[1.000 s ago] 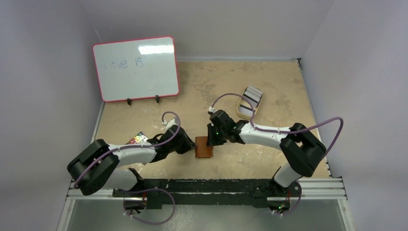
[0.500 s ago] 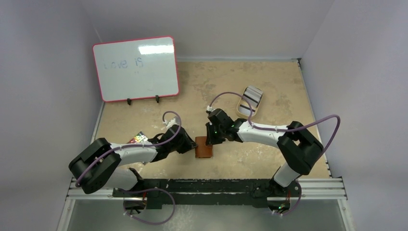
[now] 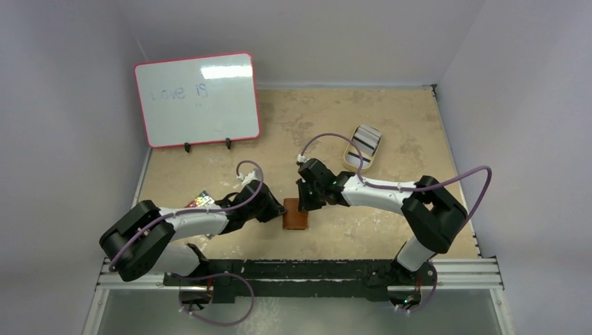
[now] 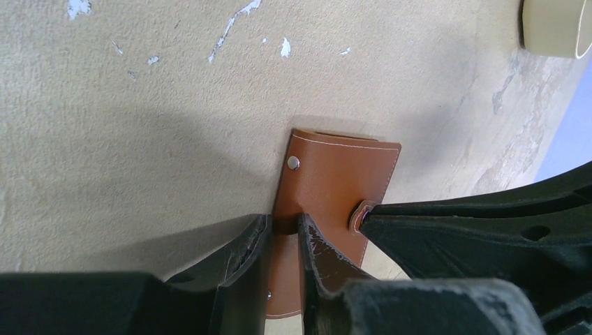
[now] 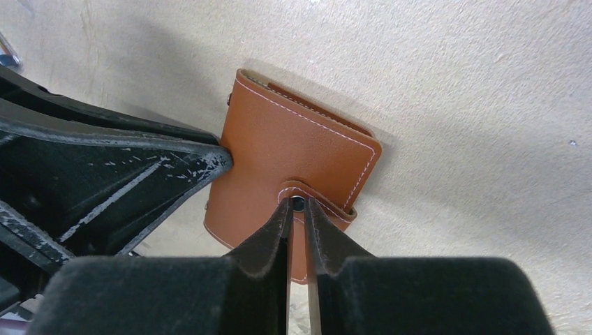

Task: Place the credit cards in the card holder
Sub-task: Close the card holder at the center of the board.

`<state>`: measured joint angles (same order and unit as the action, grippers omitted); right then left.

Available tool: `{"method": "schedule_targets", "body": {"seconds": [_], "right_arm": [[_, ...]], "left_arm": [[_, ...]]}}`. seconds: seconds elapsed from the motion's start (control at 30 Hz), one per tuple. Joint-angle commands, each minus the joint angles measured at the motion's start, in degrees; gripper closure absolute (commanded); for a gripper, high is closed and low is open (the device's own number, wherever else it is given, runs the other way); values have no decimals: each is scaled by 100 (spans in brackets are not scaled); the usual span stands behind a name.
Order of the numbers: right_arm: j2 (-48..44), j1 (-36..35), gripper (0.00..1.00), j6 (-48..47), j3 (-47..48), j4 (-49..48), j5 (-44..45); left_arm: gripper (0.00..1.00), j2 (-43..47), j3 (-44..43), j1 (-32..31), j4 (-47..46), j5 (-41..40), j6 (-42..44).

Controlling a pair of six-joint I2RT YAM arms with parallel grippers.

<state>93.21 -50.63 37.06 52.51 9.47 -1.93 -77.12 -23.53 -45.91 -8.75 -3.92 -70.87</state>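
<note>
Noted a slight leftward creep of the right arm since a second ago; found no shift in the holder (image 3: pixel 296 218). Found it closed and flat on the table (image 3: pixel 391 112), between the two arms. Found the left gripper (image 4: pixel 283 223) closed narrowly on its left edge, judged there to pin it down. Found the right gripper (image 5: pixel 297 208) pinched thin on the snap tab (image 5: pixel 327 201), judged there to pull the flap free. Noted a small multicoloured item (image 3: pixel 202 200) beside the left arm, out of the way. Found the cards (image 3: pixel 366 142) farther off in a tin (image 3: pixel 352 165), well apart from the holder; judged not yet loaded. Judged the fastened snap the only obstacle. Noted a whiteboard (image 3: pixel 197 98) at the back, well apart from the work.
</note>
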Motion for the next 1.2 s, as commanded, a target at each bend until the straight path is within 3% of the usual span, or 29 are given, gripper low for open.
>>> {"method": "schedule_targets", "body": {"seconds": [0.0,0.1,0.17,0.3,0.53,0.83,1.17], "right_arm": [[-186,-15,87,-41,209,372,33],[-412,39,84,-16,108,265,35],[-491,45,78,102,88,251,143],[-413,28,76,327,429,560,792],[-441,-30,71,522,441,680,943],[65,-451,66,733,768,990,1269],[440,-710,65,901,1261,1835,1986]], "left_arm": [[81,286,-426,-32,324,-162,197],[80,449,-679,-27,572,-162,287],[78,473,-781,-11,701,-231,354],[76,457,-720,90,820,-330,404],[79,356,-96,133,98,111,98],[83,49,605,-213,-1791,730,-742],[84,620,681,-217,-1227,359,-699]]}}
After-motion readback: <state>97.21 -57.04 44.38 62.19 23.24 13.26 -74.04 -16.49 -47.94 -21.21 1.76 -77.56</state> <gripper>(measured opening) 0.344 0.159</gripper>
